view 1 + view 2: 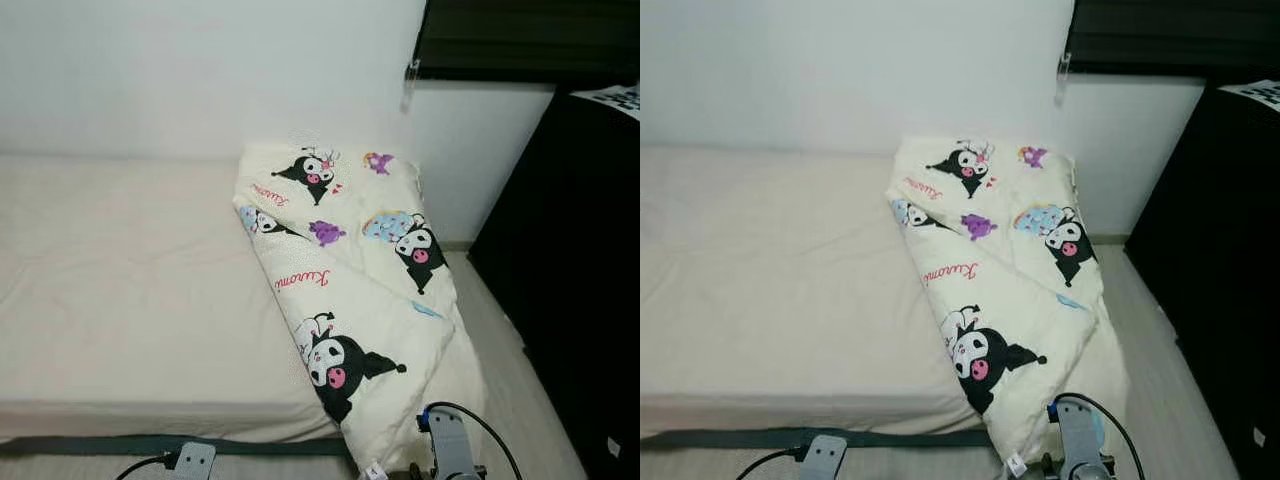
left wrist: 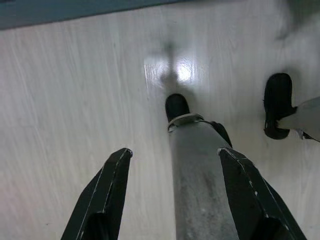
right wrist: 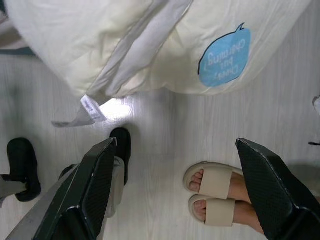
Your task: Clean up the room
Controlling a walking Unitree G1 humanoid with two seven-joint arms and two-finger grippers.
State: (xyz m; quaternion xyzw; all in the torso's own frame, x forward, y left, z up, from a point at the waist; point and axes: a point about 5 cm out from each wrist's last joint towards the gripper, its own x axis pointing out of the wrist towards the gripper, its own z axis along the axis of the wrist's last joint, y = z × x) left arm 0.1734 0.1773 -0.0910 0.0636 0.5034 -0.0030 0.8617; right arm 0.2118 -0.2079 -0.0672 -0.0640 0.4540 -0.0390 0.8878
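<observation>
Cream cotton, printed with black-and-pink cartoon characters, made up the folded comforter [image 1: 350, 280] that lay slantwise along the right side of the bed [image 1: 120, 290], its far end near the white wall [image 1: 200, 70] and its near corner spilling over the mattress edge toward the pale wood floor [image 2: 65, 95]. A small white care tag [image 3: 93, 108] dangled from that hanging corner.

Both arms hung low at the foot of the bed. The left hand [image 2: 172, 185] pointed down at the floor with its two black fingers well apart and nothing between them; the robot's own leg [image 2: 200, 175] showed past them. The right hand [image 3: 185, 190] hovered above and just in front of the drooping corner of the comforter, fingers likewise spread wide and empty. A person's feet in beige slides [image 3: 215, 192] stood on the floor close by.

Judging by this, the tidying had reached the bedding and no grasp had yet been made. The next move would likely call for moving the right hand to the hanging corner, closing on a thick fold rather than the thin tag, and lifting it back onto the mattress, while keeping clear of the person's feet and the dark cabinet [image 1: 570, 260] on the right.
</observation>
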